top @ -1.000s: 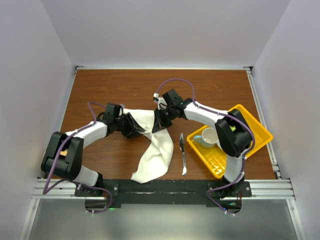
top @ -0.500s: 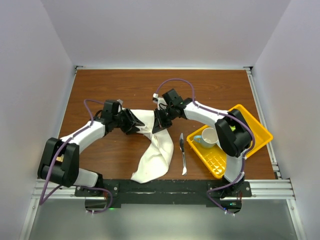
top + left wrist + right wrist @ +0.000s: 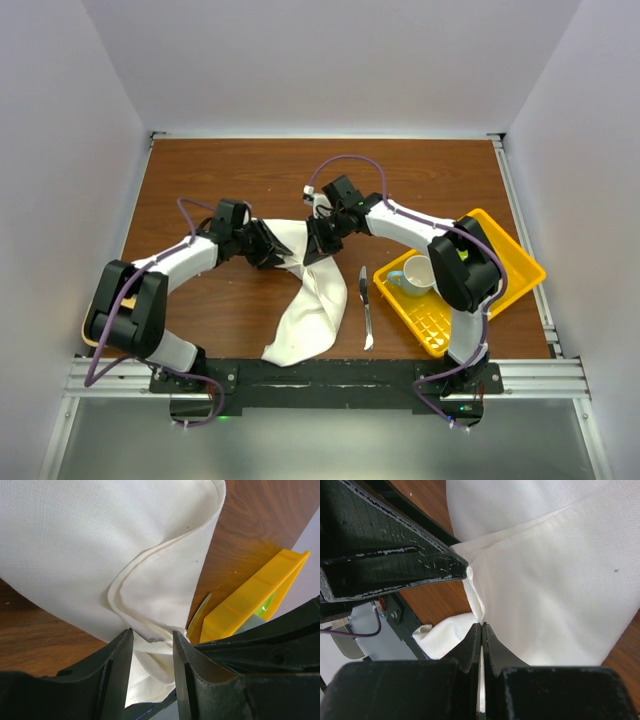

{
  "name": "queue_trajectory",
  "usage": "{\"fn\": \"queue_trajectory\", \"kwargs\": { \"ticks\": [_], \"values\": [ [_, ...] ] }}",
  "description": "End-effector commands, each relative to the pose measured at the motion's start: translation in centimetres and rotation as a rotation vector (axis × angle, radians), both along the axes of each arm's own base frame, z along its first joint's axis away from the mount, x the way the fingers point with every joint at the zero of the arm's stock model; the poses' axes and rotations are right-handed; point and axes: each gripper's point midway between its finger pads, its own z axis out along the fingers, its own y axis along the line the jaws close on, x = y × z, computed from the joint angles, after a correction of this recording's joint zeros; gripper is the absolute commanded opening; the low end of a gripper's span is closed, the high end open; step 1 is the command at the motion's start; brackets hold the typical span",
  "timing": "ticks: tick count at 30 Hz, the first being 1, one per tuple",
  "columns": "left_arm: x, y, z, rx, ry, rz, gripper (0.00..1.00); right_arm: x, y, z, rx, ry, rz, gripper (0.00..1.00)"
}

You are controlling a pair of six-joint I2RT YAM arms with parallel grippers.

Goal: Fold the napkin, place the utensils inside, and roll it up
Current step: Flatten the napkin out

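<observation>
The white napkin [image 3: 310, 300] lies bunched on the brown table, its upper part stretched between both grippers and its lower part trailing toward the near edge. My left gripper [image 3: 279, 251] is at its left side. In the left wrist view the left gripper [image 3: 152, 637] stands open, its jaws apart around a hemmed fold of napkin [image 3: 100, 540]. My right gripper [image 3: 316, 244] is at the napkin's top right. In the right wrist view the right gripper [image 3: 481, 625] is shut, pinching the napkin [image 3: 560, 570] at its edge. The silver knife [image 3: 366, 305] lies on the table right of the napkin.
A yellow tray [image 3: 505, 250] sits at the right near corner, holding a pale cup [image 3: 420, 272]; its rim [image 3: 255, 600] shows in the left wrist view. The left gripper's finger [image 3: 395, 565] is close above the right gripper's tips. White walls enclose the table.
The left wrist swung slightly back and left, then came in toward the napkin again. The right arm, napkin and knife have stayed put.
</observation>
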Motion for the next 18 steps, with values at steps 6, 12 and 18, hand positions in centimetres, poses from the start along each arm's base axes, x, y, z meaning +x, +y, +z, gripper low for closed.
{"fn": "queue_trajectory", "kwargs": {
  "ticks": [6, 12, 18],
  "values": [
    [1.0, -0.2, -0.3, 0.037, -0.008, -0.014, 0.22, 0.3, 0.5, 1.1, 0.024, -0.019, 0.027, 0.01],
    [0.6, 0.0, -0.1, 0.052, -0.037, -0.044, 0.0, 1.1, 1.2, 0.7, 0.019, -0.019, 0.038, 0.31],
    [0.1, -0.3, 0.7, 0.024, -0.055, -0.051, 0.0, 2.1, 1.8, -0.7, 0.002, -0.012, 0.046, 0.51]
  ]
}}
